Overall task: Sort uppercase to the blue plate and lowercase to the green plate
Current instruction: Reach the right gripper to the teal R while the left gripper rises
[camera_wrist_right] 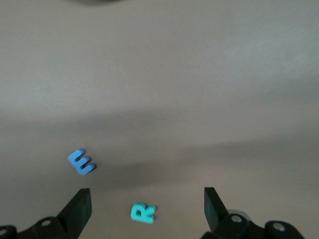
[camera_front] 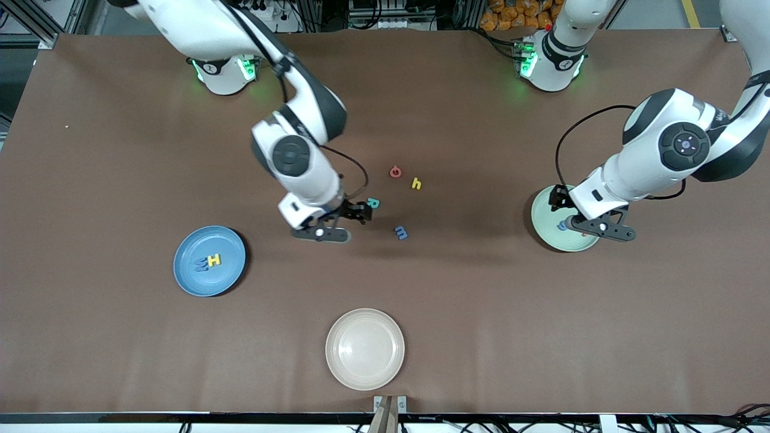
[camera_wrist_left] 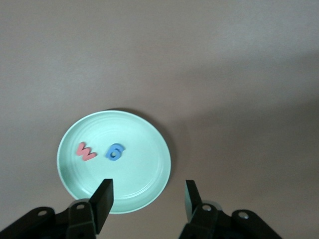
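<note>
Nearest the camera sits an empty round cream plate (camera_front: 365, 349). Farther off, toward the right arm's end, the round mid-blue plate (camera_front: 186, 276) holds a blue foam E (camera_front: 201, 263) touching a yellow foam H (camera_front: 214, 260). Mid-table lie a teal-green foam R (camera_front: 373, 203), a small blue foam m (camera_front: 400, 232), a small yellow foam h (camera_front: 416, 184) and a red foam Q (camera_front: 395, 171). The right gripper (camera_wrist_right: 147, 201) hangs over the R, fingers spread wide. The left gripper (camera_wrist_left: 147, 199), fingers apart, hovers over the pale mint-green plate (camera_wrist_left: 144, 189), which holds a red foam w (camera_wrist_left: 85, 151) and a blue foam g (camera_wrist_left: 115, 152).
</note>
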Robot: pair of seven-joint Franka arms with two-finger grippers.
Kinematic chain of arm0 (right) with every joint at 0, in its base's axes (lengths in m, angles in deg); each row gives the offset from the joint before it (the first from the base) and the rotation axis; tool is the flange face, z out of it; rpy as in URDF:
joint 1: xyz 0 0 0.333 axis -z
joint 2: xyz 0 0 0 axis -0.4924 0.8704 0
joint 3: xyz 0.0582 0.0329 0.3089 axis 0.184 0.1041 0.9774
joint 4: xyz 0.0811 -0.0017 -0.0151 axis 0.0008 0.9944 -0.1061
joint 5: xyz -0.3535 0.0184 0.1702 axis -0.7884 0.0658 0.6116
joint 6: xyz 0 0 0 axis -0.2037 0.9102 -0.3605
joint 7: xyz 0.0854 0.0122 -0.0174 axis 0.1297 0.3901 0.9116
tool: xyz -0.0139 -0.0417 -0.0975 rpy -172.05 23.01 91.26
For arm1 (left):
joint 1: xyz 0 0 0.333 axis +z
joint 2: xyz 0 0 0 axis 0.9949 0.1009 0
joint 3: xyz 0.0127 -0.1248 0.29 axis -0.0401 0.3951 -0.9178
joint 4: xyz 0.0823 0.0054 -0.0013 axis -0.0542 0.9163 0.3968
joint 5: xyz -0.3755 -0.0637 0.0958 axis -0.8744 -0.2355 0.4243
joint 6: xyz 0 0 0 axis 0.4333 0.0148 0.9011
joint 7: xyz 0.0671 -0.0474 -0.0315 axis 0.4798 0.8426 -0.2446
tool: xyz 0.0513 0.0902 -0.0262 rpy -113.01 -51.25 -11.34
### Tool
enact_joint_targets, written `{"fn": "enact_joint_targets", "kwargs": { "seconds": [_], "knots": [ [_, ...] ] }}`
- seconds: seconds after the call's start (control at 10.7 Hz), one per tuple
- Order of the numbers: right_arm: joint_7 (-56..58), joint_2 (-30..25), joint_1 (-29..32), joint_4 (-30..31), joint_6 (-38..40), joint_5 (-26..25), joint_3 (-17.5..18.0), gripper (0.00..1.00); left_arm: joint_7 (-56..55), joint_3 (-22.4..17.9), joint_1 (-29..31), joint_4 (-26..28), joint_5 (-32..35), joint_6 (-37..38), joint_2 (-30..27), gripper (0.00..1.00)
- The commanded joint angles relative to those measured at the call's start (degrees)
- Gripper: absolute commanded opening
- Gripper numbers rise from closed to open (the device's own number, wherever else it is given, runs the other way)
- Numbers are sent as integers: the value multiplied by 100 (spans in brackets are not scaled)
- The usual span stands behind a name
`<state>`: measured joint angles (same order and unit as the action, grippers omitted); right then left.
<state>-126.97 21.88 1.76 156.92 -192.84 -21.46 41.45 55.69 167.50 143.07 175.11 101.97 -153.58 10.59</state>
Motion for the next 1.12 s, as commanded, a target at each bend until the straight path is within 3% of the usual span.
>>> {"fn": "enact_joint_targets", "kwargs": {
  "seconds": [0.0, 0.37, 1.03],
  "knots": [
    [-1172, 711, -258, -200, -489, -872, -45, 100, -17, 18, 29, -234, -138, 369, -147, 66],
    [-1647, 722, -547, -94, -95, -911, -36, 100, -8, 62, -15, -595, -305, 502, -103, 66],
    [-2098, 695, -654, 116, -95, -884, 140, 98, -87, 80, -24, -578, -332, 502, -120, 66]
  ]
}}
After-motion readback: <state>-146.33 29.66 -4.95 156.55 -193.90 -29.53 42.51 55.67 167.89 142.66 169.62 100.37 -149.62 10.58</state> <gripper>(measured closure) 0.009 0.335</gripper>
